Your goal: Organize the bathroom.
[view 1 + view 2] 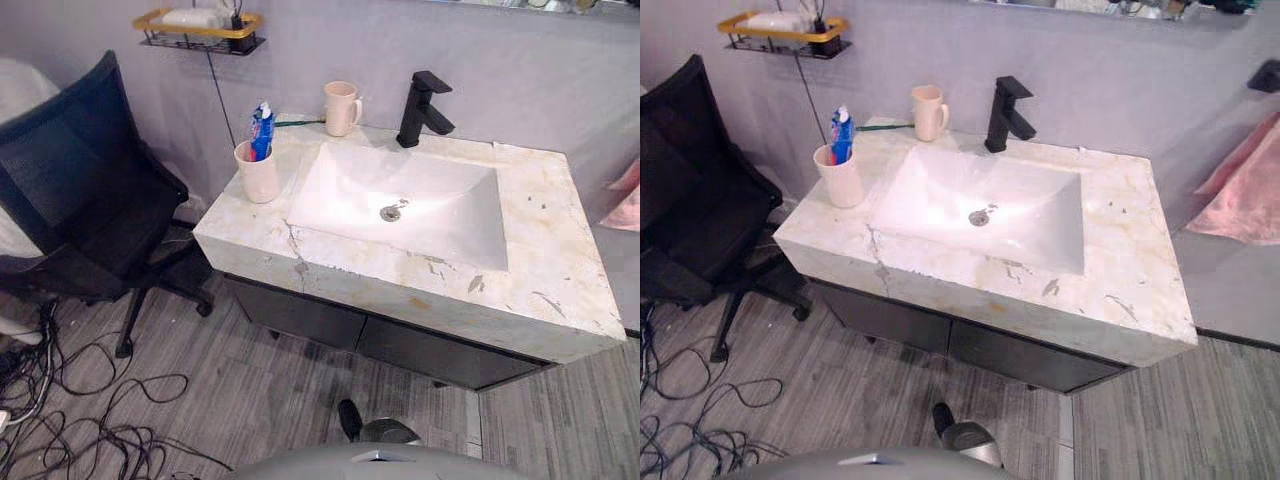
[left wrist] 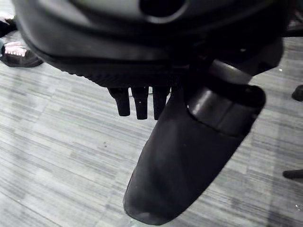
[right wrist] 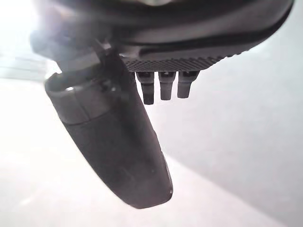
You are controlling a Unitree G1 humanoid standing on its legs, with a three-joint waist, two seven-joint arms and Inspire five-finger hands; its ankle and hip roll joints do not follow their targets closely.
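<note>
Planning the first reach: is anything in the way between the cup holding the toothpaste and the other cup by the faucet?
Nothing visible. The cup with toothpaste stands at the sink's left edge; bare countertop runs back to the second cup, beside a green toothbrush.

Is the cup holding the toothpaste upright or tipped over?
Upright. The cup stands on its base on the counter left of the sink, the blue toothpaste tube sticking up from it.

The left dark robot hand (image 2: 175, 156) hangs above a grey wood-plank floor (image 2: 57, 156), thumb out, fingers (image 2: 139, 101) straight and holding nothing. A person's dark shoe (image 2: 16, 52) rests on the floor nearby.
</note>
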